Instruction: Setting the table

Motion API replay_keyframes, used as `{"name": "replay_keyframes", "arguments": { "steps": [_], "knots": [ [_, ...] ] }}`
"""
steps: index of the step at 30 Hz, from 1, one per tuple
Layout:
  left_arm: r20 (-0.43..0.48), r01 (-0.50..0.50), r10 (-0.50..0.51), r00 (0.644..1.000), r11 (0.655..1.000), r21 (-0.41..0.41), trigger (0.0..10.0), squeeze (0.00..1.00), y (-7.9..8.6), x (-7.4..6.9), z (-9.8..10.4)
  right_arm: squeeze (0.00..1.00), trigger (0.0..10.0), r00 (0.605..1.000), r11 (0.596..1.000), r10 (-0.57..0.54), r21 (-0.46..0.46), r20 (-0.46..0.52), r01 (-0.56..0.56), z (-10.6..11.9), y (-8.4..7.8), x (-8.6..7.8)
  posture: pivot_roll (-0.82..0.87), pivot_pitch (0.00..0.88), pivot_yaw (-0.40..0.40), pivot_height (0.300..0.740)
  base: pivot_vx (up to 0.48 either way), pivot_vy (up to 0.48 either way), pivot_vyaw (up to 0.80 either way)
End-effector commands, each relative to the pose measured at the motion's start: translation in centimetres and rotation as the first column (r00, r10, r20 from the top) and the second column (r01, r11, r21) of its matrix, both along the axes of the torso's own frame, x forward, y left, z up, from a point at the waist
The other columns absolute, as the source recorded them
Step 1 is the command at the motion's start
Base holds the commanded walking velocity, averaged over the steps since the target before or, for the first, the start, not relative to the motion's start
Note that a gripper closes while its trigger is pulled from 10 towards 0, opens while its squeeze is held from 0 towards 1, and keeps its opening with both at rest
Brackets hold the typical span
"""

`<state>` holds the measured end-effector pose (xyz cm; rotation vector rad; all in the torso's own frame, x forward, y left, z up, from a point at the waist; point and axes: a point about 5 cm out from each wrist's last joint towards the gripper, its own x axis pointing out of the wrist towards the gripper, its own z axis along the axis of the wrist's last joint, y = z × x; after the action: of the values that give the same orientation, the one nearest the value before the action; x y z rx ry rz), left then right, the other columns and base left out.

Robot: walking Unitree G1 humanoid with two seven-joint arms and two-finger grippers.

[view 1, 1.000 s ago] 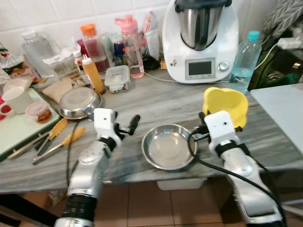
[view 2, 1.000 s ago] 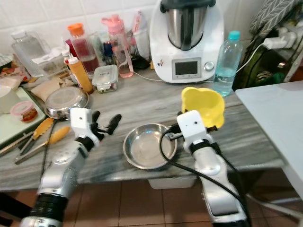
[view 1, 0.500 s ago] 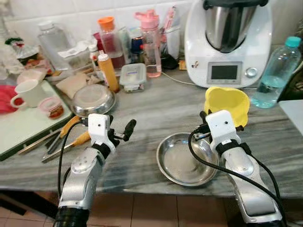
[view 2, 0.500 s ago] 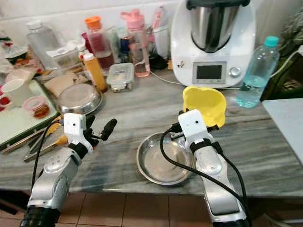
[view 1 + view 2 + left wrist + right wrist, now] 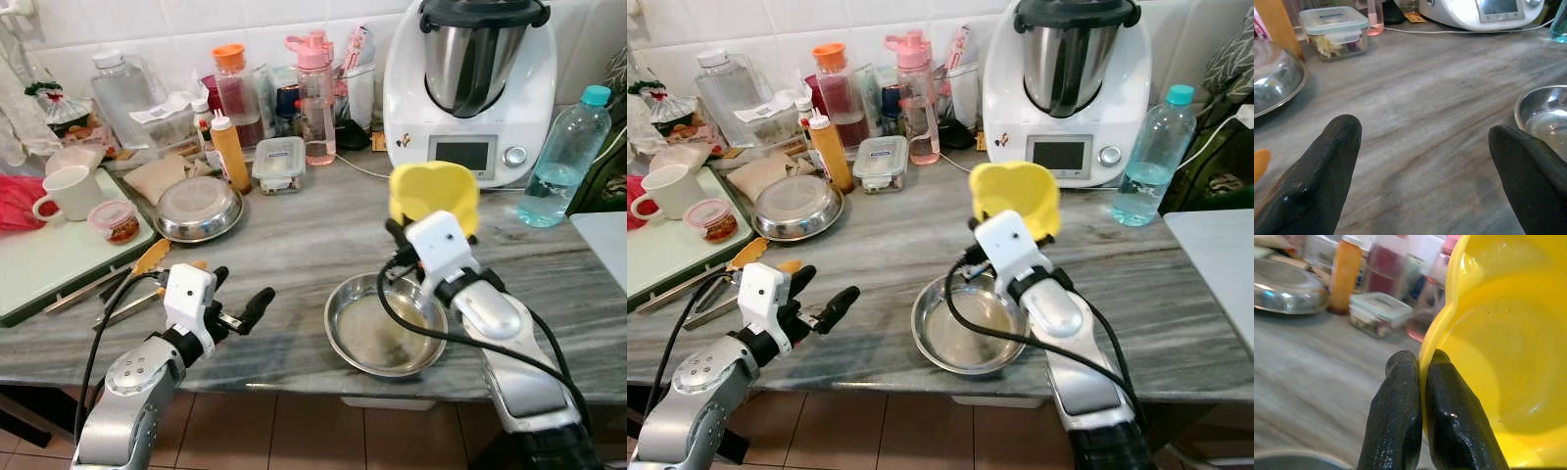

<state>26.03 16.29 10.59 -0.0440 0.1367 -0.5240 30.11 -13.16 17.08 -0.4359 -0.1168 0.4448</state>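
The right gripper [image 5: 1420,382] is clenched on the rim of a yellow bowl [image 5: 434,192], one finger on the outer wall and one inside, and holds it tilted up off the grey marbled surface [image 5: 323,220], just above the far edge of an empty steel bowl [image 5: 385,323] that sits near the front edge. The yellow bowl hangs in front of the white kitchen machine [image 5: 477,83], which stands at about 12 o'clock from the steel bowl.

The left gripper [image 5: 238,311] hovers low over the surface at roughly 9 o'clock from the steel bowl, its fingers [image 5: 1327,166] spread wide and holding nothing (bare stone lies between them). Its wrist camera looks across toward the steel bowl's rim.

At about 10 o'clock from the steel bowl lies a second steel dish [image 5: 198,208], turned dome-up, with an orange squeeze bottle [image 5: 229,154] just behind it and a lidded food container [image 5: 278,164] beside that. A pink bottle [image 5: 316,98] and a red-filled bottle with an orange cap [image 5: 233,93] stand by the tiled wall. A clear water bottle with a teal cap [image 5: 560,159] is at 2 o'clock. Far left, a tray [image 5: 39,274] carries a white mug [image 5: 67,193] and a small lidded tub [image 5: 118,219]; yellow-tipped utensils [image 5: 147,259] lie beside it.
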Motion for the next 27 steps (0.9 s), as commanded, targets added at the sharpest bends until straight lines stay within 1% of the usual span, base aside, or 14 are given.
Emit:
{"name": "replay_keyframes", "arguments": {
  "steps": [1, 2, 4, 6, 9, 10, 11, 14, 16, 17, 18, 20, 22, 27],
  "knots": [
    [0.000, 0.019, -0.019, 1.000, 1.000, 0.015, 10.0, 0.00, 0.2, -0.1, 0.5, 0.00, 10.0, 0.993, 0.992, 0.118, -0.040, -0.015, -0.119, 0.4, 0.9, 0.7, -0.05, 0.030, 0.092, 0.740, 0.000, 0.000, 0.00],
    [-0.010, 0.024, -0.024, 1.000, 1.000, 0.011, 10.0, 0.00, 0.2, -0.2, 0.5, 0.00, 10.0, 0.985, 0.984, 0.171, -0.052, -0.038, -0.172, 0.6, 1.2, 1.1, -0.05, 0.030, 0.092, 0.740, 0.000, 0.000, 0.00],
    [-0.013, 0.027, -0.027, 1.000, 1.000, 0.010, 10.0, 0.00, 0.2, -0.3, 0.6, 0.00, 10.0, 0.983, 0.982, 0.180, -0.051, -0.043, -0.182, 0.6, 1.3, 1.2, -0.05, 0.030, 0.092, 0.740, 0.000, 0.000, 0.00],
    [-0.023, 0.039, -0.039, 0.999, 0.999, 0.003, 10.0, 0.00, 0.0, -0.5, 0.5, 0.00, 10.0, 0.961, 0.959, 0.261, -0.085, -0.095, -0.269, 0.4, 1.5, 1.7, -0.04, 0.035, 0.087, 0.740, 0.000, 0.000, 0.00],
    [-0.040, 0.059, -0.059, 0.997, 0.998, -0.005, 10.0, 0.00, -0.2, -0.8, 0.4, 0.00, 10.0, 0.925, 0.922, 0.348, -0.122, -0.152, -0.367, 0.2, 1.7, 2.2, -0.03, 0.037, 0.083, 0.740, 0.000, 0.000, 0.00],
    [-0.049, 0.072, -0.072, 0.996, 0.997, -0.011, 10.0, 0.00, -0.3, -1.0, 0.3, 0.00, 10.0, 0.898, 0.896, 0.401, -0.126, -0.181, -0.425, 0.3, 2.0, 2.3, -0.03, 0.038, 0.082, 0.740, 0.000, 0.000, 0.00],
    [-0.053, 0.077, -0.078, 0.996, 0.997, -0.013, 10.0, 0.00, -0.3, -1.1, 0.3, 0.00, 10.0, 0.882, 0.882, 0.427, -0.126, -0.200, -0.455, 0.3, 2.2, 2.2, -0.03, 0.039, 0.082, 0.740, 0.000, 0.000, 0.00],
    [-0.061, 0.109, -0.111, 0.992, 0.994, -0.027, 10.0, 0.00, -0.4, -1.4, 0.3, 0.00, 10.0, 0.843, 0.846, 0.479, -0.126, -0.244, -0.518, 0.2, 2.8, 2.1, -0.03, 0.041, 0.076, 0.740, 0.000, 0.000, 0.00],
    [-0.067, 0.136, -0.138, 0.988, 0.990, -0.031, 10.0, 0.00, -0.5, -1.6, 0.4, 0.00, 10.0, 0.823, 0.824, 0.503, -0.143, -0.264, -0.549, 0.1, 3.0, 2.2, -0.03, 0.041, 0.073, 0.740, 0.000, 0.000, 0.00],
    [-0.068, 0.140, -0.141, 0.988, 0.990, -0.031, 10.0, 0.00, -0.5, -1.6, 0.4, 0.00, 10.0, 0.821, 0.821, 0.505, -0.144, -0.266, -0.552, 0.1, 3.0, 2.2, -0.03, 0.041, 0.073, 0.740, 0.000, 0.000, 0.00],
    [-0.073, 0.150, -0.152, 0.986, 0.988, -0.033, 10.0, 0.00, -0.5, -1.6, 0.4, 0.00, 10.0, 0.808, 0.806, 0.524, -0.150, -0.271, -0.573, 0.1, 3.1, 2.2, -0.03, 0.041, 0.072, 0.740, 0.000, 0.000, 0.00],
    [-0.085, 0.174, -0.176, 0.981, 0.984, -0.029, 10.0, 0.00, -0.5, -1.8, 0.3, 0.00, 10.0, 0.764, 0.770, 0.570, -0.129, -0.304, -0.625, 0.0, 3.4, 2.2, -0.02, 0.042, 0.071, 0.740, 0.000, 0.000, 0.00],
    [-0.088, 0.178, -0.180, 0.980, 0.984, -0.028, 10.0, 0.00, -0.5, -1.8, 0.3, 0.00, 10.0, 0.757, 0.764, 0.575, -0.128, -0.310, -0.632, 0.0, 3.4, 2.2, -0.02, 0.042, 0.071, 0.740, 0.000, 0.000, 0.00],
    [-0.104, 0.203, -0.205, 0.973, 0.979, -0.035, 10.0, 0.00, -0.5, -2.0, 0.3, 0.00, 10.0, 0.709, 0.729, 0.593, -0.120, -0.382, -0.674, -0.6, 3.4, 2.3, -0.02, 0.043, 0.071, 0.740, 0.000, 0.000, 0.00]
  ]
}}
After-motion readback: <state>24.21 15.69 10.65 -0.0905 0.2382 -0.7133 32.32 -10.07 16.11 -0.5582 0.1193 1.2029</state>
